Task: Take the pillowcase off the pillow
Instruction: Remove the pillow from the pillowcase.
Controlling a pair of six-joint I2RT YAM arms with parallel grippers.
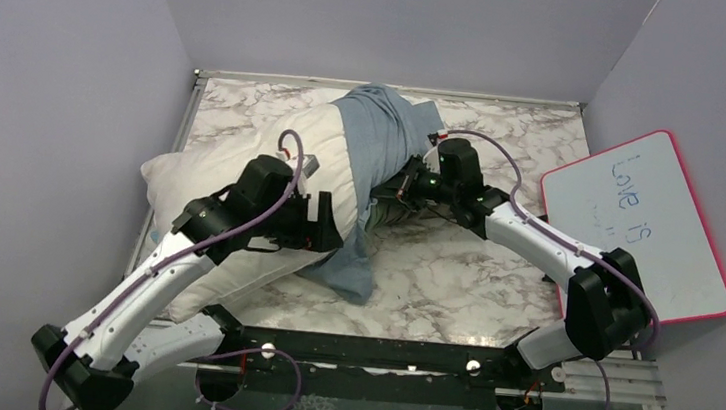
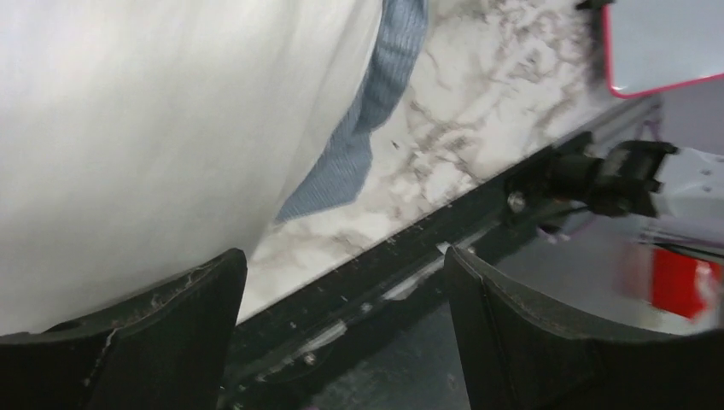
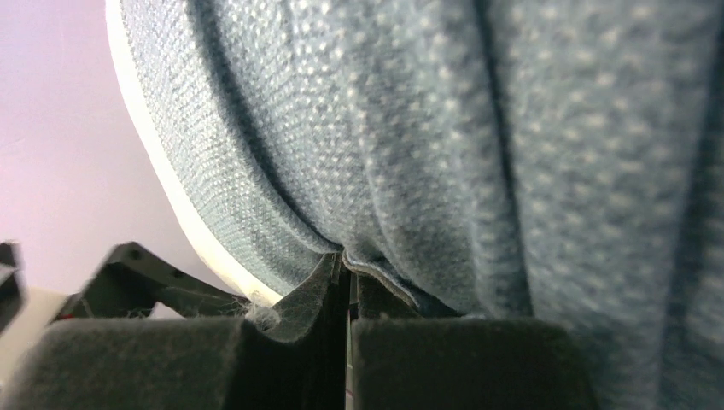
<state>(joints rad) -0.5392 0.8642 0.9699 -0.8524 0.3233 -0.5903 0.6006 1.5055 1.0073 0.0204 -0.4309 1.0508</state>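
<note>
Clamped w/ right pincer [image 3: 348, 282], jaws all but closed, on a hem fold of the dusty grey-blue soft cloth pillowcase [image 1: 381, 131]. Bunched over only the far-right end of the large plump white pillow [image 1: 197, 169]. Rest of that cushion bare, long axis diag. from near-left to far-right across the marble-pattern bench [image 1: 463, 275]. Inside the sack, then: just the far-right end. One loose flap hanging down the near side onto the bench.

Spread wide on left pincer [image 2: 341, 265], nothing between the pads. Left pad against or just beside the pillow's bare flank. Poss. pinning it, can't confirm.

Prob. next: pull cloth along that axis, away to far-right, off the end. Right arm nearer the cloth, left nearer bare pillow. Flat pink-rimmed whiteboard [image 1: 643, 227] well apart at right edge, so snag risk looks low.
</note>
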